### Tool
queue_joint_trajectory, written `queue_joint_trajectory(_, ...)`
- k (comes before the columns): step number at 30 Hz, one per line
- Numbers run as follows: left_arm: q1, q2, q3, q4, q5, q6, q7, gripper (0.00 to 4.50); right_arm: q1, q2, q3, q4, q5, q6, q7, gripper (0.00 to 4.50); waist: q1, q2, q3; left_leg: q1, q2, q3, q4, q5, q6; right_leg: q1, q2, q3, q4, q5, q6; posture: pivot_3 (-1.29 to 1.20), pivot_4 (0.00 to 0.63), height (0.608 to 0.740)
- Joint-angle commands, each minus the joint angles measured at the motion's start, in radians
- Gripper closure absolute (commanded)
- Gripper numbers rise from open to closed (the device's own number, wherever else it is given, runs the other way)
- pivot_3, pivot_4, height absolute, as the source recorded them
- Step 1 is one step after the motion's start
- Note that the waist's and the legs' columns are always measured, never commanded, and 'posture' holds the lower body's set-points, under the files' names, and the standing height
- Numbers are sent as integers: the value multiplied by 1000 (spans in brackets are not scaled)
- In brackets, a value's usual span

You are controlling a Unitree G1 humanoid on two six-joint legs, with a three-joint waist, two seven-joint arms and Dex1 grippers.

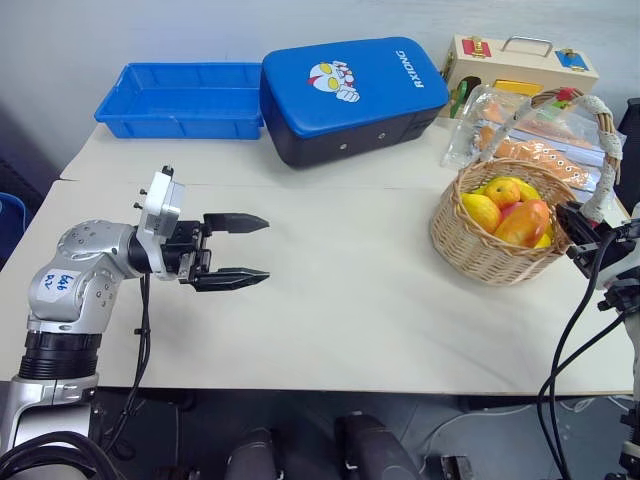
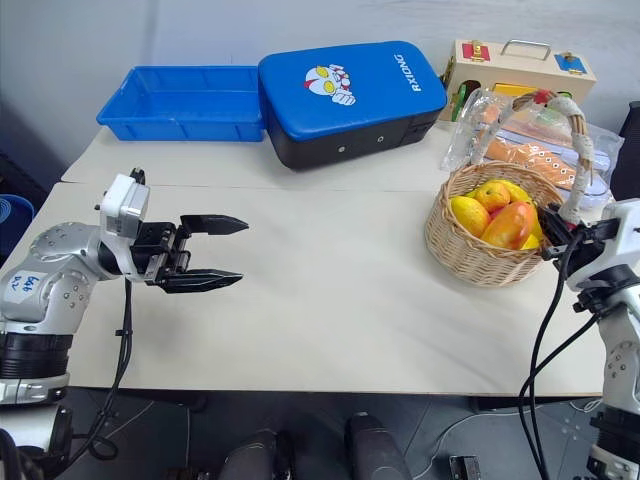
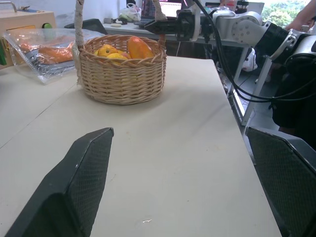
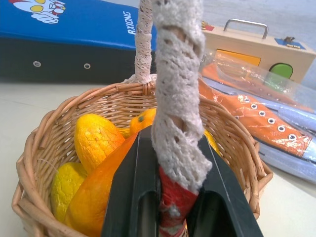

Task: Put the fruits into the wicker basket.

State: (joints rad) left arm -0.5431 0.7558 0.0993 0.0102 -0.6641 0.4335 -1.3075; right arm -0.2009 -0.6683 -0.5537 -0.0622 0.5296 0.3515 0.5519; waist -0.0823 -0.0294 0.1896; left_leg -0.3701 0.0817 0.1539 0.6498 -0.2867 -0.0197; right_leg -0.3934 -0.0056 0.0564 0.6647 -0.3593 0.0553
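The wicker basket (image 1: 490, 250) stands at the table's right side with several fruits in it: a yellow lemon (image 1: 481, 211), a red-to-yellow mango (image 1: 526, 222) and an orange-yellow fruit (image 1: 503, 190). My right gripper (image 4: 173, 143) is at the near foot of the basket's handle (image 4: 175, 89), its two fingers (image 4: 131, 182) closed on the red-taped part. In the eye views it sits at the basket's right rim (image 1: 580, 226). My left gripper (image 1: 262, 248) hovers open and empty over the table's left half, pointing toward the basket (image 3: 123, 74).
A blue plastic tray (image 1: 180, 100) and a blue hard case (image 1: 350, 95) sit at the back. A wooden box (image 1: 520, 65) and a clear bag of orange shoes (image 1: 530, 135) lie behind the basket. Bare tabletop (image 1: 350, 300) spans between my left gripper and the basket.
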Motion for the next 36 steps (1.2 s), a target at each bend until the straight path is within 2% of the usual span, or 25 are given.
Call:
queue_joint_trajectory(1, 3, 11, 22, -6, 10, -22, -12, 0, -5, -21, -4, 4, 31, 27, 29, 2947, 1, 0, 0, 0, 0, 0, 0, 0, 0, 0, 0, 0, 0, 0, 0, 0, 150, 740)
queue_joint_trajectory(7, 23, 36, 59, 10, -7, 15, 2, 0, 62, -125, -51, -31, 42, 18, 174, 764, 2, 0, 0, -1, 0, 0, -2, 0, 0, -1, 0, 0, -1, 0, 1, 0, 150, 740)
queue_joint_trajectory(9, 42, 56, 72, 26, 4, 6, -12, 0, 125, -179, -74, -24, 31, -9, 262, 145, 2, 0, 0, -1, 0, 0, -2, 0, 0, -1, 0, 0, -1, 0, 1, 0, 150, 740)
queue_joint_trajectory(10, 59, 69, 83, 38, 11, 0, -21, 0, 167, -203, -92, -17, 23, -47, 326, 57, 3, 0, 0, -1, 0, 0, -2, 0, 0, 0, 0, 0, -2, 0, 1, 0, 150, 740)
queue_joint_trajectory(15, 187, 126, 118, 41, 36, -35, -56, 0, 245, -205, -180, 29, 107, -213, 589, 57, -3, 0, 0, 0, 0, 0, -2, -1, 1, 0, 0, 0, -3, -1, 1, 0, 150, 740)
queue_joint_trajectory(18, 320, 145, 145, 16, 82, -114, -64, 0, 329, -228, -142, 40, 58, -285, 721, 57, -3, 0, 0, 2, 0, 0, -2, -1, 1, 2, 0, 0, -3, 0, 1, 0, 150, 740)
queue_joint_trajectory(19, 358, 138, 164, 10, 93, -150, -54, 0, 360, -233, -111, 38, 27, -353, 787, 57, -1, 0, 0, 2, 0, 0, -2, -1, 1, 2, -1, 0, -3, 0, 1, 0, 150, 740)
queue_joint_trajectory(21, 387, 104, 212, 3, 91, -193, 2, 0, 393, -236, -67, 3, 54, -340, 857, 57, 1, 0, 0, 1, 0, -1, -2, -1, 2, 2, -1, 0, -3, 0, 1, 0, 150, 740)
queue_joint_trajectory(24, 449, 78, 278, -30, 86, -215, 66, 0, 367, -176, 34, -71, 65, -384, 862, 57, 2, -1, 0, 1, 0, -2, -1, -2, 3, 3, -2, 0, -3, 1, 2, 0, 150, 740)
queue_joint_trajectory(28, 531, 60, 297, -115, 123, -261, 118, 0, 277, -67, 215, -115, 34, -399, 814, 57, -3, -2, -1, 2, 0, -3, -2, -3, 2, 3, -1, -1, -2, 1, 1, 0, 150, 740)
queue_joint_trajectory(31, 553, 39, 301, -151, 152, -309, 159, 0, 151, 27, 321, -46, -29, -441, 754, 57, -1, -2, -1, 1, 0, -3, -2, -3, 2, 2, -2, -1, -2, 1, 1, 0, 150, 740)
queue_joint_trajectory(36, 588, 36, 302, -181, 141, -310, 169, 0, 20, 50, 410, 113, -83, -530, 812, 57, 5, -2, -1, 1, 0, -2, -2, -3, 2, 2, -2, -2, -3, 1, 1, 0, 150, 740)
